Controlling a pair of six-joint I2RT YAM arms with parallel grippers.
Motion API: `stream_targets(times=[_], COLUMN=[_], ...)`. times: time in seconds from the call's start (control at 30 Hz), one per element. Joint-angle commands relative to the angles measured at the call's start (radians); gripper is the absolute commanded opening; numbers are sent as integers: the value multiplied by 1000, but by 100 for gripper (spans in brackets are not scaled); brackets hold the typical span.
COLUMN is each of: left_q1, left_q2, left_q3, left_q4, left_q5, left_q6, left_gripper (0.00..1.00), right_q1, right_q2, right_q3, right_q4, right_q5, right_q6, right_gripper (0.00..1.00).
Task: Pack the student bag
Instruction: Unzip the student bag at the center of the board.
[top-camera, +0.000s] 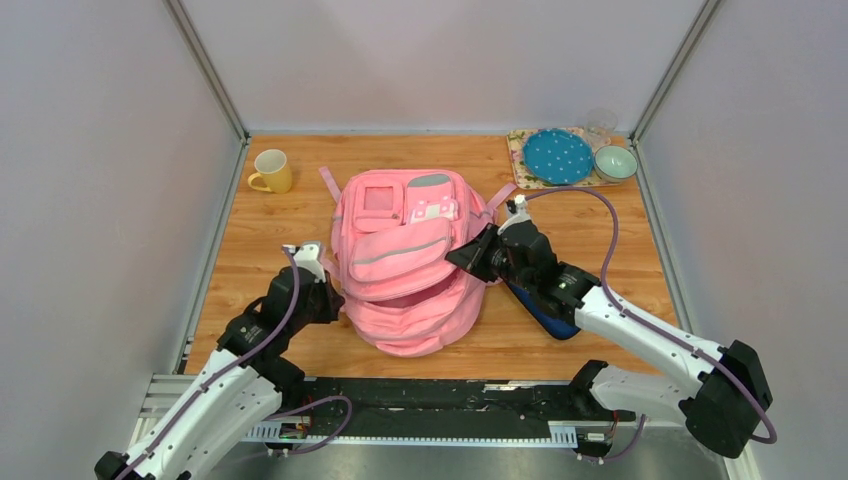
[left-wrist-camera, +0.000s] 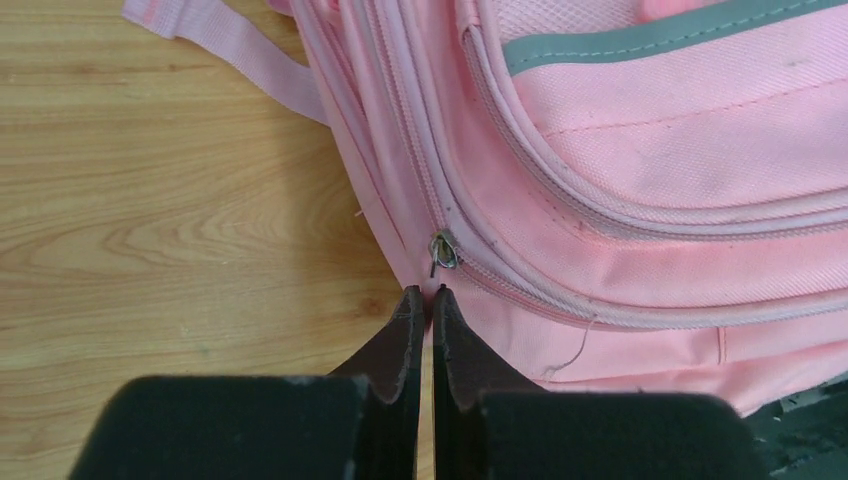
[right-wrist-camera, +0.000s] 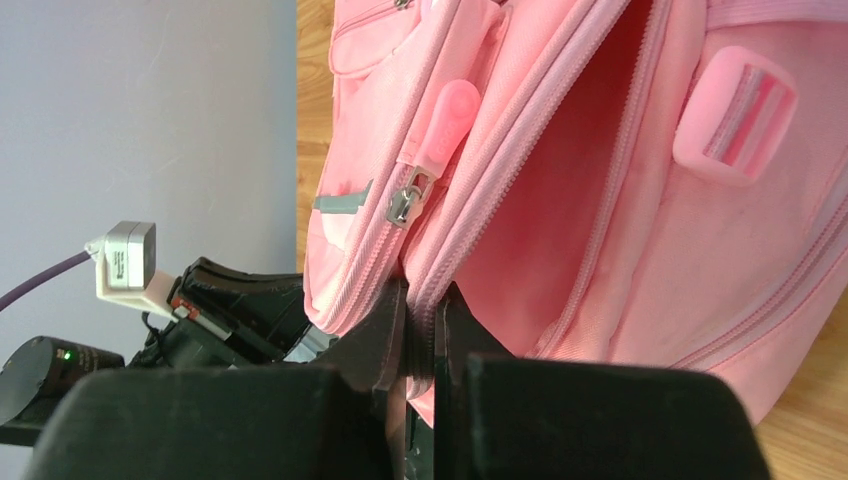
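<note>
The student bag (top-camera: 410, 255) is a pink backpack lying front up in the middle of the table, its main compartment gaping along the near side. My left gripper (top-camera: 335, 288) is at the bag's left edge; in the left wrist view the left gripper (left-wrist-camera: 427, 293) is shut just below a metal zip slider (left-wrist-camera: 443, 250). My right gripper (top-camera: 460, 258) is at the bag's right side; in the right wrist view the right gripper (right-wrist-camera: 421, 300) is shut on the zip edge of the open compartment (right-wrist-camera: 540, 200), below a pink zip pull (right-wrist-camera: 447, 122).
A navy-blue pouch (top-camera: 540, 315) lies under my right arm. A yellow mug (top-camera: 272, 170) stands at the back left. A tray (top-camera: 520, 160) at the back right holds a blue dotted plate (top-camera: 558, 156), a bowl (top-camera: 615, 162) and a glass (top-camera: 600, 125). Walls enclose the table.
</note>
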Motion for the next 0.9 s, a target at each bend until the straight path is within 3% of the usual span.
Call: stream_targets(times=[0.0,0.07,0.1,0.2,0.23,0.5,0.63,0.87], left_q1=[13,11,13,13,13,11,11,11], left_q2=[9,-3,-23,-66,-77,-94,-37,16], left_q3=[27,28,30,38,41,90,120,185], left_q4=[-67,-66,-64,-57,-54,28,159,206], left_q5=[-209,-226,-229,-229,-214,46,446,530], left_q6=[-13,-11,-5,12,20,112,227,366], left_gripper=[16,32,48,71,74,77,78,79], right_q1=[-23,-24,-23,-24,-24,-23,-23,-23], right_q2=[-27,-24,-24,-19,-14,-2,9,35], right_q3=[8,8,7,8,8,-23,-17,5], right_q4=[128,130,130,130,131,183,202,199], right_q5=[-16,-48,-53,-73,-77,-137,-153,-179], right_q6=[-36,-38,-36,-38,-38,2,18,15], right_gripper=[0,0,0,0,0,0,0,0])
